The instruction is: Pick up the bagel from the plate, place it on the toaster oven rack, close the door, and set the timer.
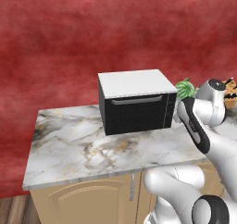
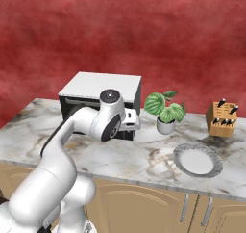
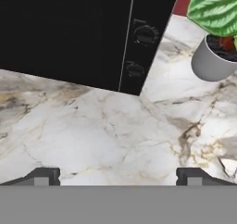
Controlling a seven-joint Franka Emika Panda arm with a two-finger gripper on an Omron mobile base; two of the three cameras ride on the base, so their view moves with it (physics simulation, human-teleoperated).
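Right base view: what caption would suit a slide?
White robot arm before a closed black toaster oven, round grey plate empty on marble counter.

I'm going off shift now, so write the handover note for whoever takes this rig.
Pincer: open, holding nothing, low over the marble counter in front of the toaster oven's two knobs.
Toaster oven: at the back of the counter, door shut.
Plate: on the counter right of the potted plant, near the front edge, with no bagel on it. No bagel visible on the counter; the oven's inside is hidden.
Done: door is shut; whether the bagel is on the rack cannot be told.
Left: set the timer, likely with one of the knobs.
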